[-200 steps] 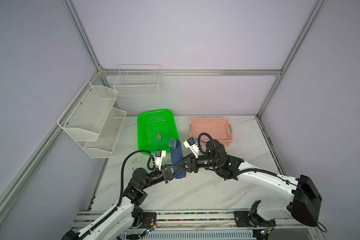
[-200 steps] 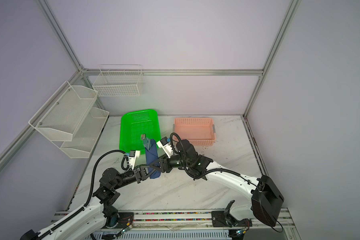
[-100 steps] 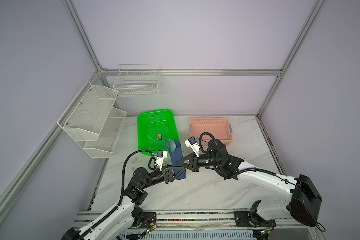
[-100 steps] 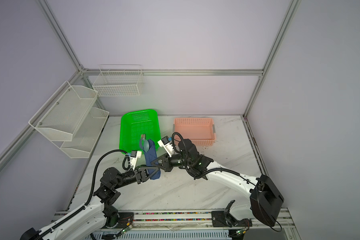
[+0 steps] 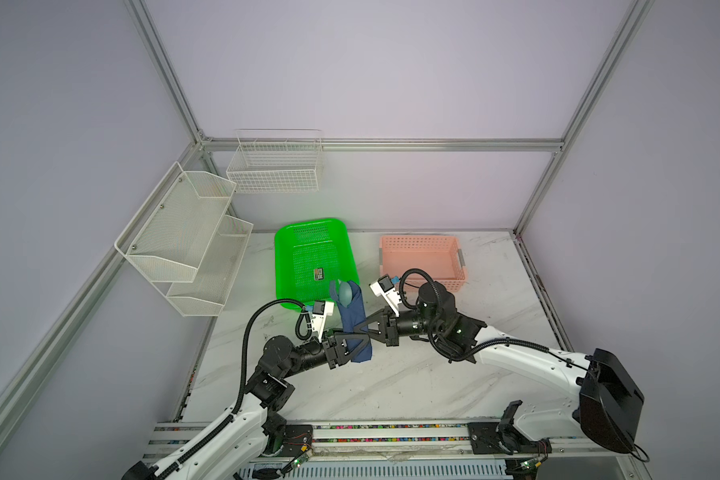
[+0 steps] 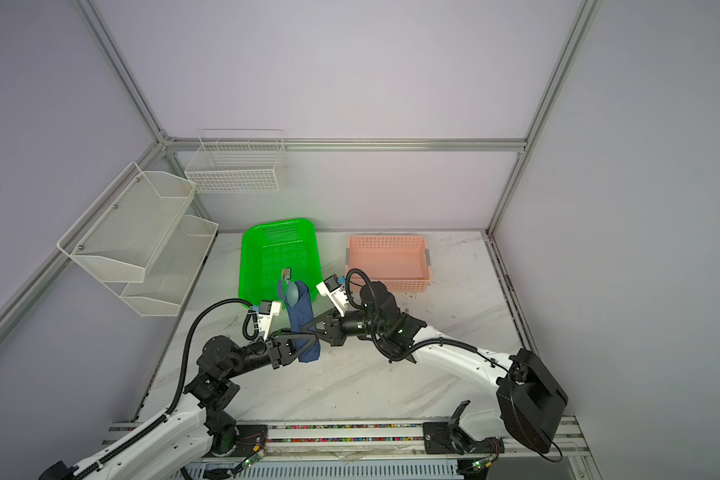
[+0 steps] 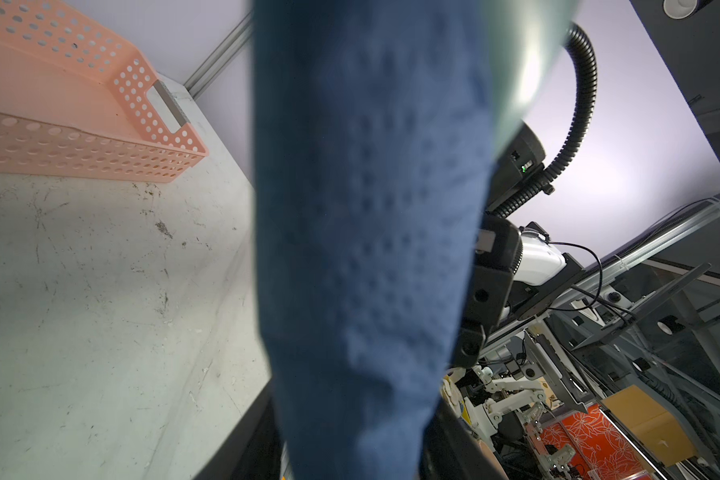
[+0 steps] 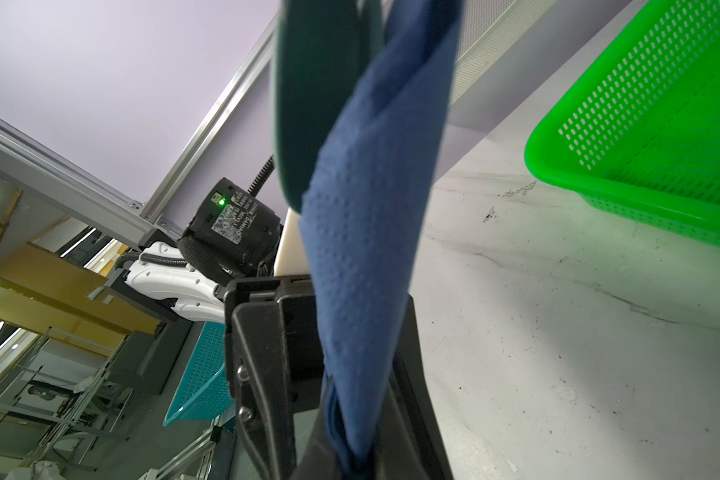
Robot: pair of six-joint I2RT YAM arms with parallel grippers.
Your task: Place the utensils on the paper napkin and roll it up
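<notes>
The paper napkin (image 8: 362, 257), rolled into a dimpled navy tube, runs away from the camera. Its near end is bunched and pinched between the dark fingers of the right gripper (image 8: 356, 453). The dark teal utensils (image 8: 308, 95) poke out of the far end, blurred. Behind the roll sits the left arm (image 8: 229, 226), with a green light on its black housing. A green basket (image 8: 641, 137) stands on the scuffed marble table (image 8: 537, 332).

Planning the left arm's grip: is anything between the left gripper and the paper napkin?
Nothing visible: the paper napkin runs between the fingers of the left gripper, and the right gripper pinches it next to them.
</notes>
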